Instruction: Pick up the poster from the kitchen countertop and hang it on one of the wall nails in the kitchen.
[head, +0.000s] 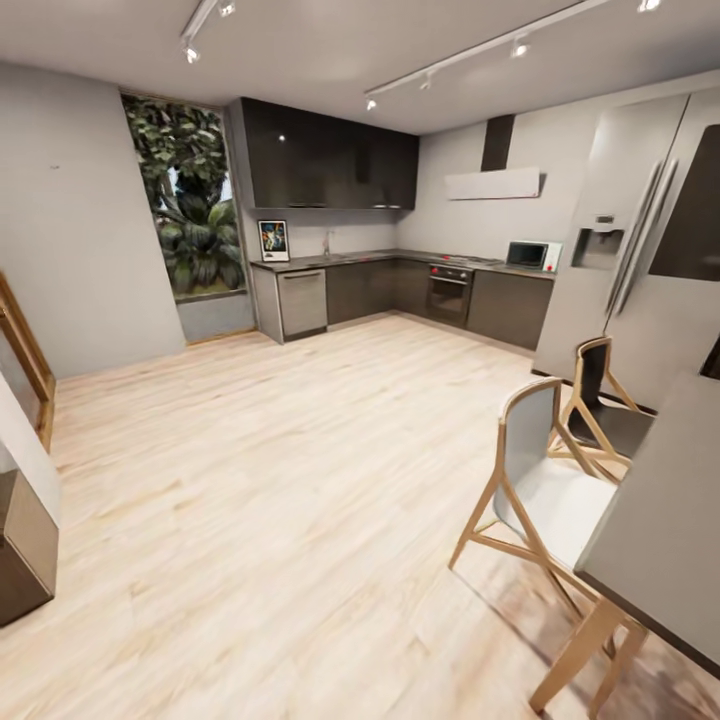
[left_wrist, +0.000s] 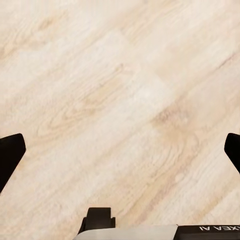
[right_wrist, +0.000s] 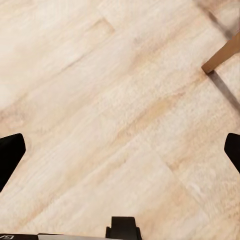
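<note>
The small upright framed poster (head: 273, 240), dark blue with colourful figures inside a white border, stood at the far left end of the long dark grey kitchen countertop (head: 390, 258), leaning against the pale wall under the glossy black upper cabinets (head: 330, 158). At that range its figures were a blur and no title could be read. The countertop ran right along the far wall and turned the corner; something slim stood on it near the poster, perhaps a tap, too small to tell. Below it sat a steel-fronted dishwasher (head: 302, 301), and further right a black built-in oven (head: 449, 293); a small microwave (head: 529, 254) stood on the slab at its right end. A tall silver fridge (head: 640, 250) rose at the right, its far side cut off by the picture's edge. Left of the cabinets a tall window (head: 188, 200) showed dark green foliage.

Pale wooden plank floor (head: 260, 480) lay between the camera and the kitchen. At the near right stood two wooden-legged chairs, one with a white seat and one with a black seat, beside a grey table (head: 665, 540), which was cut off at the corner.

In the left wrist view the left gripper (left_wrist: 120, 155) stood wide apart with nothing between its black fingertips (left_wrist: 10, 155), over bare planks. The right gripper (right_wrist: 120, 155) was likewise spread wide and held nothing, with a wooden chair leg (right_wrist: 222, 56) partly showing at the edge.
</note>
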